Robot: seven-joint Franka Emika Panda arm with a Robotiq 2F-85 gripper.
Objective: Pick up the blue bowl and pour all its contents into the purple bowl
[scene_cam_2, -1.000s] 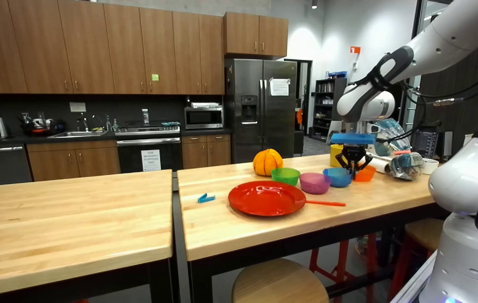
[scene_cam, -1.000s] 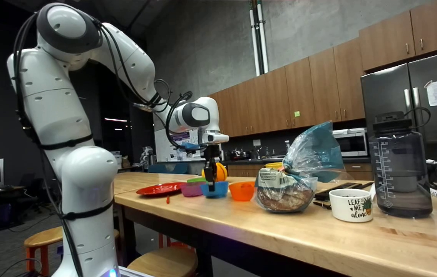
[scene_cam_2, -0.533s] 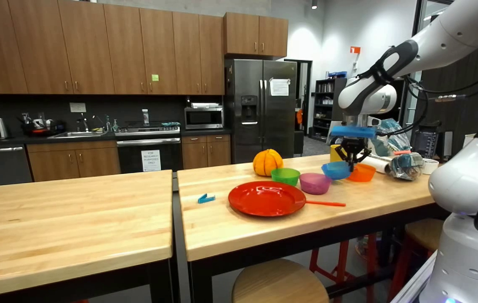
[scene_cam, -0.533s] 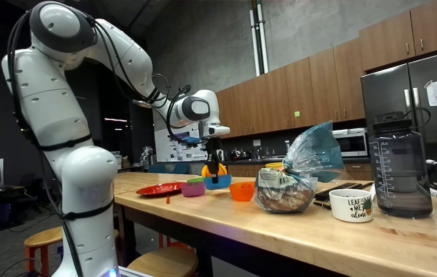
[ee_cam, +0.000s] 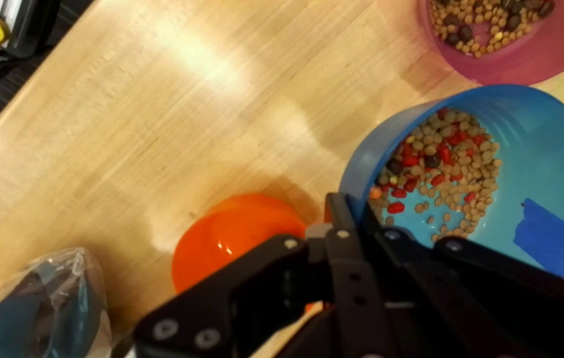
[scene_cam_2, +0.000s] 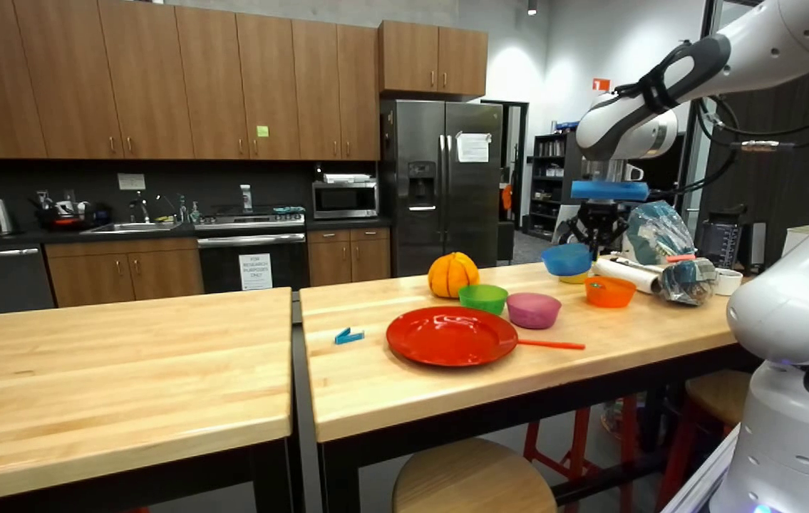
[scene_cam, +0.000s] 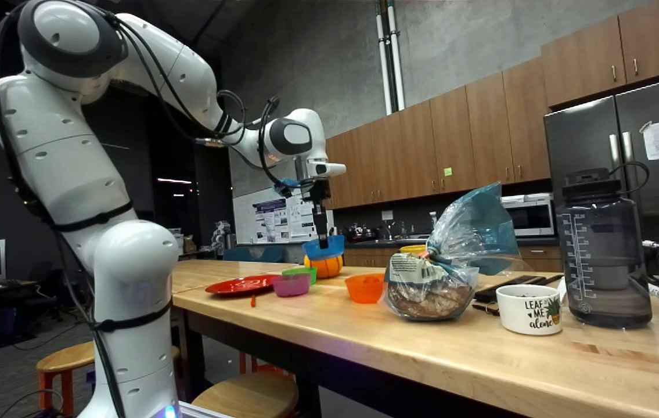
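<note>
My gripper (ee_cam: 354,211) is shut on the near rim of the blue bowl (ee_cam: 542,144), one finger inside and one outside. The blue bowl is in the air above the table in both exterior views (scene_cam: 323,248) (scene_cam_2: 567,259). It looks slightly tilted and holds tan lentils with red and dark beans; a piece of blue tape is inside it. The purple bowl (scene_cam_2: 534,311) stands on the table beside the red plate, and shows in the other views too (scene_cam: 291,285) (ee_cam: 510,62). It holds small grains and dark beans. In the wrist view it lies just beyond the blue bowl, partly cut off.
The orange bowl (scene_cam_2: 609,292) stands below and beside the gripper. The green bowl (scene_cam_2: 484,299), red plate (scene_cam_2: 450,336) and orange pumpkin (scene_cam_2: 453,274) stand near the purple bowl. A bagged loaf (scene_cam: 431,290), white bowl (scene_cam: 529,310) and dark bottle (scene_cam: 605,261) stand farther along the table.
My gripper has risen with the blue bowl in it. The bowl has gone from the table into the air, leaving its spot between the purple and orange bowls.
</note>
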